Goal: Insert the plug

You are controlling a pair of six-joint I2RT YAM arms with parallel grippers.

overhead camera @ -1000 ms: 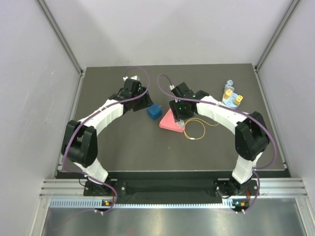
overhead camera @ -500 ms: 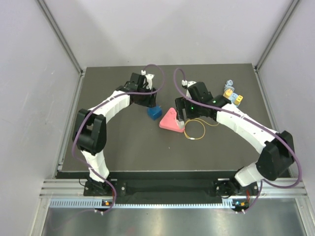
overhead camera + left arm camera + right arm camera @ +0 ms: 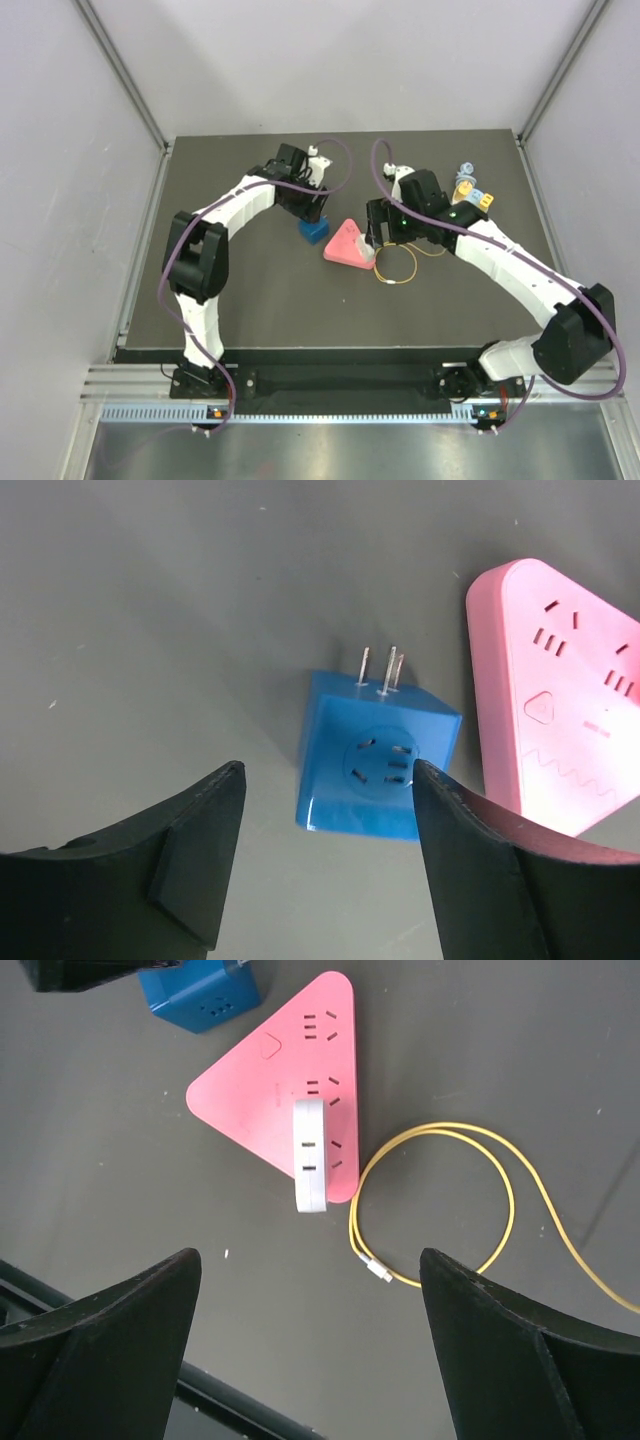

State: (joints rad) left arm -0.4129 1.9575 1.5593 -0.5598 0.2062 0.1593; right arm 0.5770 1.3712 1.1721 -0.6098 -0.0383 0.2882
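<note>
Right claw (image 3: 308, 1270), newly spread wide, empty: white plug (image 3: 310, 1155) ahead, seated in pink strip (image 3: 255, 1095) (likely inserted); left claw (image 3: 328, 780) wide.

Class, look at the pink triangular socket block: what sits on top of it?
A white adapter stands on the pink triangular socket block, near one edge. Other socket holes lie bare. Whatever lies beneath the adapter is covered.

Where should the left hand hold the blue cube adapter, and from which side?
Grip the blue cube adapter across its flat left and right faces, coming from above. Its prongs stick out of the far face in the left wrist view, leaving these clear.
</note>
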